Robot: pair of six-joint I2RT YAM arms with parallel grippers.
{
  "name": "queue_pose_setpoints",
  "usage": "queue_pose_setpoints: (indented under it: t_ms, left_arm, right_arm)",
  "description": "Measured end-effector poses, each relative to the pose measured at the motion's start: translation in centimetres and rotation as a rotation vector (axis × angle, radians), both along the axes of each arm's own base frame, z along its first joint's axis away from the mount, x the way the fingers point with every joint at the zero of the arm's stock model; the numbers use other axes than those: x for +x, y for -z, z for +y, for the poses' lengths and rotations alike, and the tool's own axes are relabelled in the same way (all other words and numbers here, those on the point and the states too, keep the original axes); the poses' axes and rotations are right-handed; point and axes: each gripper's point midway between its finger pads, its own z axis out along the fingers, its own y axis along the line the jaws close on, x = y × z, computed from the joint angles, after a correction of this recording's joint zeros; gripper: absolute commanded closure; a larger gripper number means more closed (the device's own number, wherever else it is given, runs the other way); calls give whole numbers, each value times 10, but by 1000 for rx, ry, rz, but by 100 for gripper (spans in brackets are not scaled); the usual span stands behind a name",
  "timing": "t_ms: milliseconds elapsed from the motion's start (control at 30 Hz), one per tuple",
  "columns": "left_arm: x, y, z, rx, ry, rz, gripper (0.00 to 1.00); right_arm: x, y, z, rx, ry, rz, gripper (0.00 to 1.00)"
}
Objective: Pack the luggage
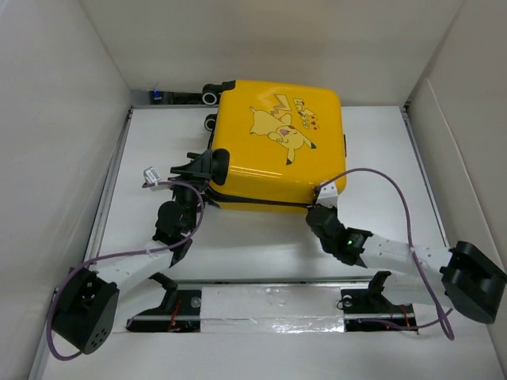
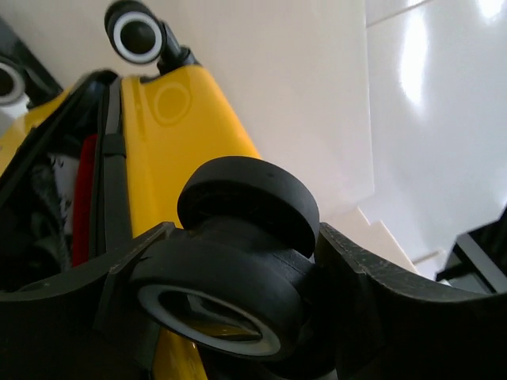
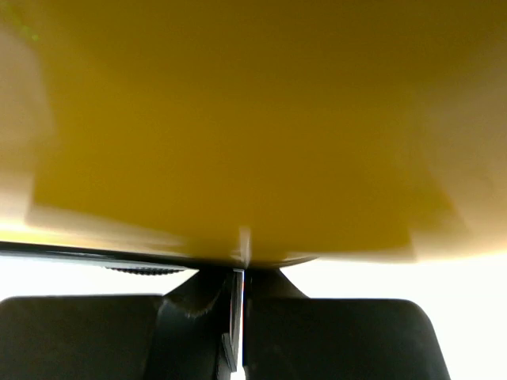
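- The luggage [image 1: 277, 138], a yellow hard-shell case with a cartoon print, lies flat at 12 o'clock on the white table [image 1: 261, 245], print side up and lid lowered.
- At the case's 8 o'clock corner, the left gripper [image 1: 207, 168] is clenched on a black caster wheel [image 2: 245, 214], with one finger on each side of it. This looks like a moving hold, shifting the case by its wheel.
- The left wrist view shows a gap between the shells with a red item [image 2: 83, 194] inside, so the case is not fully sealed. A second wheel [image 2: 136, 33] stands free at the far corner.
- At the 5 o'clock corner, the right gripper [image 1: 323, 198] sits against the dark seam [image 1: 261, 202]. Its jaws are pinched almost together on a thin pale tab [image 3: 239, 313].
- That tab is probably the zip pull, though the close, blurred view does not confirm it. If so, the closing stage is under way.
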Motion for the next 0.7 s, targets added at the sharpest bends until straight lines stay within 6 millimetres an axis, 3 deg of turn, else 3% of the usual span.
queue_pose_setpoints:
  t_ms: [133,333,500,700]
  left_arm:
    - [1,-18,7,34,-75,-19,100]
    - [-8,-23,13,52,-84,-17,100]
    - [-16,-5,17,63,-72,15,100]
    - [3,32,46,115,-166,103,100]
  right_arm:
    - [2,-4,11,-93,61,-93,100]
    - [-22,-12,15,-98,-37,-83,100]
    - [-31,-17,7,-5,-107,-27,100]
    - [-28,-30,11,110,-155,-11,100]
